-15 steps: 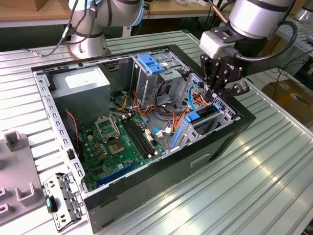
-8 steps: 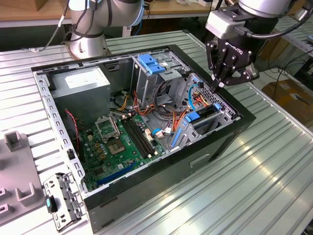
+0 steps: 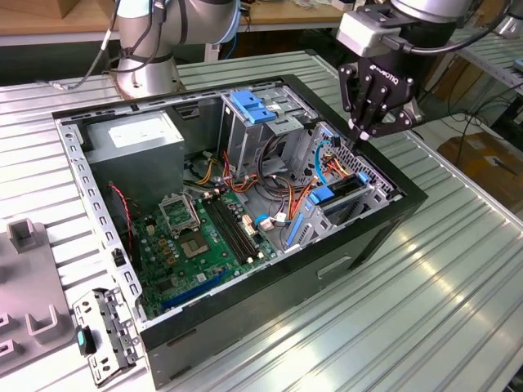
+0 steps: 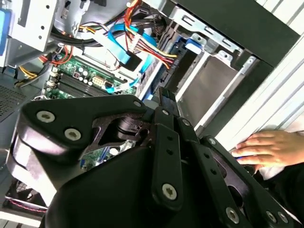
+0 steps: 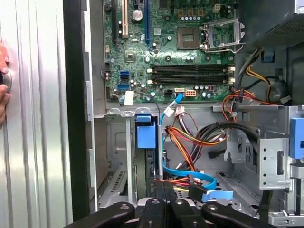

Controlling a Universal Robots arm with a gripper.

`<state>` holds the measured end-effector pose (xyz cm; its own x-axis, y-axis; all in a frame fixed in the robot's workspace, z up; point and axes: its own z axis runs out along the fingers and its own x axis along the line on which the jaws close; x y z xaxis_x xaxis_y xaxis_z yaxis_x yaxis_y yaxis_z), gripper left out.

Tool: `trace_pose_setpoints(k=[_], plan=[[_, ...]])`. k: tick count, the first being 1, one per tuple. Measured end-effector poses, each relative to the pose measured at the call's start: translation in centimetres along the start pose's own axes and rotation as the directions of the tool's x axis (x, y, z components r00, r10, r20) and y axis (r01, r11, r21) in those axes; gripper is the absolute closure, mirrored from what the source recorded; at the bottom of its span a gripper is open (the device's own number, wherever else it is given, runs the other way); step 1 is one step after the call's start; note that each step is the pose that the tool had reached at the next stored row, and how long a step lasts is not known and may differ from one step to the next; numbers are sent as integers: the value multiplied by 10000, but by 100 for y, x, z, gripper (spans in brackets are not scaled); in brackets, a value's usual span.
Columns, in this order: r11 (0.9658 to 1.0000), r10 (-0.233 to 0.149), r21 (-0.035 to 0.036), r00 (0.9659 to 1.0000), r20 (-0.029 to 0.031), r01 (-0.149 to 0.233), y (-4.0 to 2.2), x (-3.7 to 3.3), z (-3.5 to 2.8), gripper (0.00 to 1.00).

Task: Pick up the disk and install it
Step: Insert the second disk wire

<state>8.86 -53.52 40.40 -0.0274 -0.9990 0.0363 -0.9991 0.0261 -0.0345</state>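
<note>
One big silver table (image 3: 458,269) with long ridges sits under it all; on it lies a black computer case (image 3: 384,220), open on top so we can look right in. Next in size is the grey robot arm (image 3: 147,49), standing behind the case in the exterior view. Inside the case we see a green board (image 3: 196,237) lying flat, with its long dark slots clear in the first wrist view (image 5: 166,47); beside it sits a grey metal box (image 3: 135,143), at the corner by the arm's foot.

Then comes the black gripper (image 3: 359,135); it hangs over the corner of the case on the exterior view's right, pointing down. Its fingers (image 5: 164,187) are pressed close together, and we see nothing between them.

We find the disk (image 3: 327,196) in the metal bay at that same corner; it stands on its edge, slid in between the bay walls, with its blue end up. In the first wrist view the disk (image 5: 145,135) is just beside the fingertips; we cannot tell if they touch.

A person's hand (image 4: 266,147) rests on the table outside the case. Smallest of all, a thin blue cable (image 5: 190,173) curls among orange and red wires (image 5: 190,137) near the bay.
</note>
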Motion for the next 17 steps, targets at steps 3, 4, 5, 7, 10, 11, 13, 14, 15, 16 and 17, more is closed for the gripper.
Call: trace_pose_setpoints(k=[3,4,5,7,10,11,13,14,15,16,17], plan=[[10000,-25,-14,9976,-696,24,5,-144,3,89],[10000,-31,-23,9963,-860,29,6,-187,5,89],[10000,-43,-40,9938,-1110,38,8,-254,7,89],[10000,-57,-65,9900,-1411,48,9,-313,7,89],[10000,-61,-75,9889,-1485,50,10,-331,8,89],[10000,-61,-75,9889,-1485,50,10,-331,9,89],[10000,-60,-75,9889,-1486,50,10,-331,10,89],[10000,-60,-75,9889,-1485,50,10,-331,10,89],[10000,-60,-75,9889,-1485,50,10,-331,10,89],[10000,-60,-75,9889,-1485,49,10,-331,10,89],[10000,-61,-75,9889,-1486,50,10,-331,10,89]])
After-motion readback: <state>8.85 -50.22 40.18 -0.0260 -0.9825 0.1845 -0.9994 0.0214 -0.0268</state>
